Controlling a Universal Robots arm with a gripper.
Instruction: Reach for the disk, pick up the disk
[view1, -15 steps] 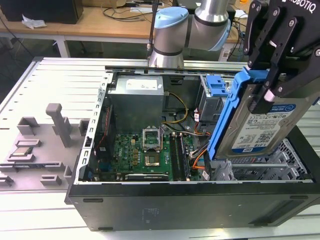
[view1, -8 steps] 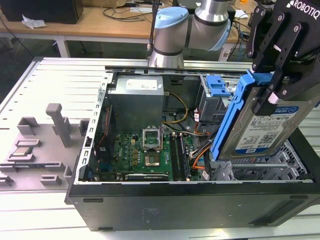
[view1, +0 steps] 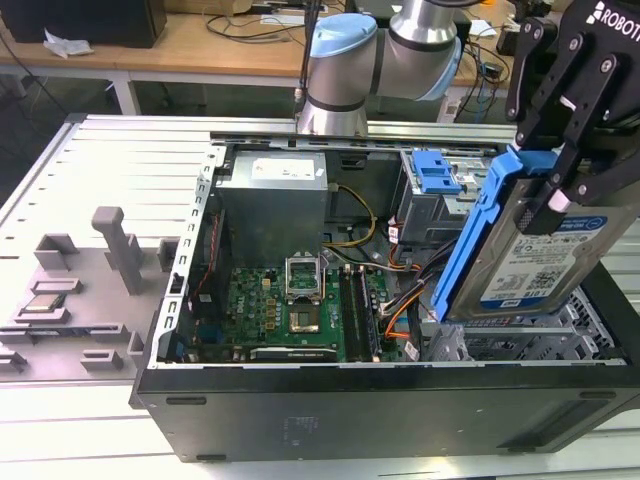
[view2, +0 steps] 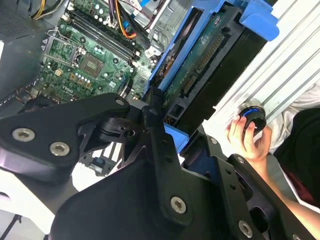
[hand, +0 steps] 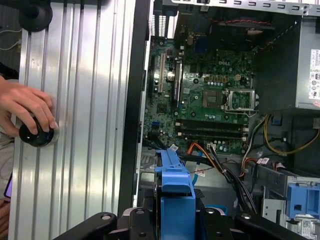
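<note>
In the exterior view, right of the frame, the hand (view1: 556, 195) is clamped on the disk (view1: 525, 255), held tilted above the open computer case (view1: 380, 410) (its circuit board (view1: 290, 305) lies below, centre). In the second wrist view the disk (view2: 210, 60) runs up from the hand (view2: 157, 117); a person's hand (view2: 248, 140) grips a round knob (view2: 251, 116) at right. In the first wrist view the disk's blue bracket (hand: 175, 192) stands at bottom centre, over the open case.
</note>
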